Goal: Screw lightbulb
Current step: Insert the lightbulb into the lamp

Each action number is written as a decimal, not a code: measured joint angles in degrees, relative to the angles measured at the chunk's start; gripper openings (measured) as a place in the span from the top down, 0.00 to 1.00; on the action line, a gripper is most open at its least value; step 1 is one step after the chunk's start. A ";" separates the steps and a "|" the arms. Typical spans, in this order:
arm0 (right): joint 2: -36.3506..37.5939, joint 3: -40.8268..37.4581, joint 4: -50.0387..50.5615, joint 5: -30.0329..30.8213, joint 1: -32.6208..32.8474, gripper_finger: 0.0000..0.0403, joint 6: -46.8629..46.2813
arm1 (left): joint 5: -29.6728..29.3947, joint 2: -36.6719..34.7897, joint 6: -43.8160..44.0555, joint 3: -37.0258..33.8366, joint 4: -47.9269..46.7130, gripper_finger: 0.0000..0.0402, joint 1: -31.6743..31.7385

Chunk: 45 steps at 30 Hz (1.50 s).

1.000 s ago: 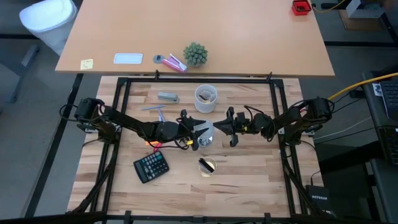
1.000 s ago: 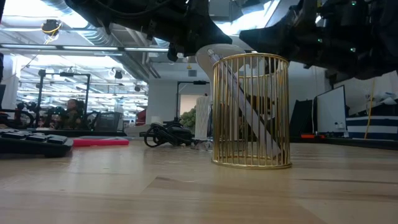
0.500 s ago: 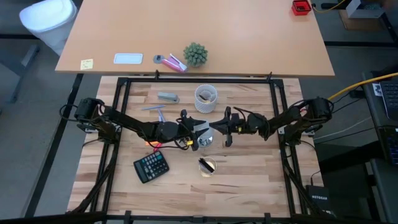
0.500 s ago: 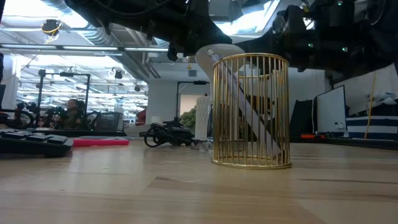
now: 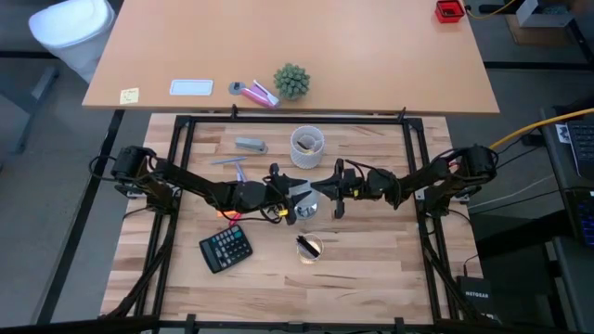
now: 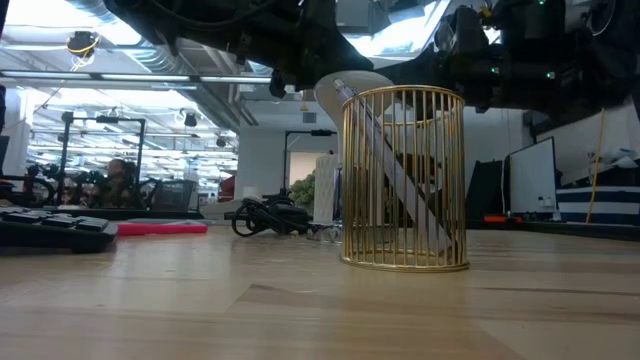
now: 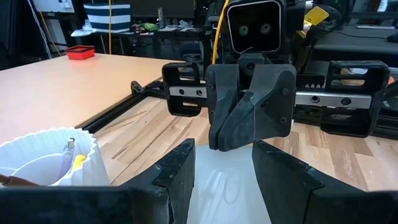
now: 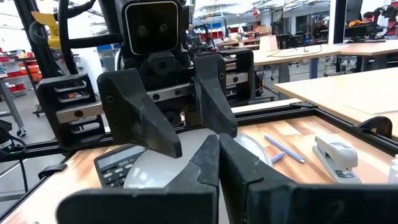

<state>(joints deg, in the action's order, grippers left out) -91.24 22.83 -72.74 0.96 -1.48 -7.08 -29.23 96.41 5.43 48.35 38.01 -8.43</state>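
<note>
The white lightbulb [image 7: 224, 186] hangs over the middle of the table between the fingers of my left gripper [image 5: 299, 197], which reaches in level from the table's left. Only its white globe [image 8: 152, 171] shows; its screw base is hidden. My right gripper [image 5: 320, 192] comes level from the table's right. It is shut, and its tips [image 7: 244, 140] stand right at the globe's rounded end. In the low view the globe [image 6: 365, 85] shows high above the tabletop, behind a gold wire basket. My left gripper pinches the lightbulb's white globe [image 7: 202, 186] between its two fingers [image 8: 143, 124], one on each side. The fingers come level from the table's left. The bulb is lifted clear of the table. My right gripper's shut tips meet the globe's end; whether they touch, I cannot tell.
A gold wire basket [image 5: 309, 247] with a pen stands just nearer than the grippers. A black calculator [image 5: 225, 249] lies at the near left. A white ruffled cup [image 5: 307, 146], a stapler [image 5: 251, 145] and pens [image 5: 232, 165] sit toward the far edge.
My right gripper has gone toward the table's left, up to the lightbulb in my left gripper, and has tipped a little on the way. The left gripper and the bulb have kept still.
</note>
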 joint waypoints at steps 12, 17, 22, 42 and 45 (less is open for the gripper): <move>-0.26 -0.20 1.88 0.61 -0.10 0.99 -0.08 | 0.51 -0.16 -5.92 -0.15 4.89 0.62 -0.20; -0.38 -0.31 3.20 0.31 -0.04 0.99 -0.06 | 0.31 -0.20 -5.92 -0.11 5.28 0.62 -0.20; -0.37 -0.31 3.18 0.27 -0.04 0.99 -0.06 | 0.13 -0.31 -5.90 -0.05 4.70 0.62 -0.20; -0.26 -0.22 2.74 -0.40 -0.04 0.99 0.07 | 0.07 -0.44 -6.95 0.03 4.50 0.62 -0.15; -0.24 -0.22 2.72 -1.96 -0.04 0.99 0.11 | 0.07 -0.47 -6.93 0.05 4.42 0.62 -0.15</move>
<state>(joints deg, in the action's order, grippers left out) -91.48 22.61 -70.02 -1.00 -1.52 -6.96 -29.17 95.94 -1.50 48.40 42.42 -8.58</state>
